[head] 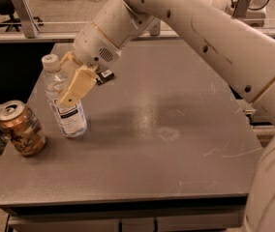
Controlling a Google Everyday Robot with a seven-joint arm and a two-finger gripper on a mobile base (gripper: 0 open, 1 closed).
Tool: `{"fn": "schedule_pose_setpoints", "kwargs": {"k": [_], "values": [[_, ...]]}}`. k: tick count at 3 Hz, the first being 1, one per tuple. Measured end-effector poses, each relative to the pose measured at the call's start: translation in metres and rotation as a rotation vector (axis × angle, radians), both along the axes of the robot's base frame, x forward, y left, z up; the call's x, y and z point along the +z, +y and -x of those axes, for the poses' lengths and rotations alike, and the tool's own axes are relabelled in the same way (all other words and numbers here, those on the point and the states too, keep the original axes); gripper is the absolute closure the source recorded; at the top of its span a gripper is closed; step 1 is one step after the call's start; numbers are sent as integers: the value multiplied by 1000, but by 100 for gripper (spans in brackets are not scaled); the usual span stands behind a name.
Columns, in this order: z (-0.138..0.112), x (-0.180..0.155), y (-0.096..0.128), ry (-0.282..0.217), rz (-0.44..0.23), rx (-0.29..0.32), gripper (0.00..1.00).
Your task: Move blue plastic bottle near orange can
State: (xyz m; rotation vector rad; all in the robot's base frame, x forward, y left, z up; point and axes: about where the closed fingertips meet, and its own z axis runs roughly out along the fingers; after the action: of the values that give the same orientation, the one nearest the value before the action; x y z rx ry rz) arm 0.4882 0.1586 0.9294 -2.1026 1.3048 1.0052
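The blue plastic bottle [64, 100] is clear with a white cap and a white-and-dark label. It stands tilted at the left of the grey table [166, 144]. My gripper [69, 88] reaches down from the white arm and is shut on the bottle's upper body, one tan finger [77, 84] across its front. The orange can [20, 128] stands upright near the table's left front edge, a short gap to the left of the bottle's base.
A small black wrapper [104, 76] lies on the table just behind the gripper. My white arm [210, 37] spans the upper right. The table's left edge runs just beside the can. Metal rails stand beyond the far edge.
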Motion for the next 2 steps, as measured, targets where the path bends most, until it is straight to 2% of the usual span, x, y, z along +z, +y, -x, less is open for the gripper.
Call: {"fn": "schedule_pose_setpoints", "kwargs": {"k": [1, 2], "values": [[4, 6, 15, 4, -36, 46, 100], [8, 8, 30, 9, -45, 86, 100]]}}
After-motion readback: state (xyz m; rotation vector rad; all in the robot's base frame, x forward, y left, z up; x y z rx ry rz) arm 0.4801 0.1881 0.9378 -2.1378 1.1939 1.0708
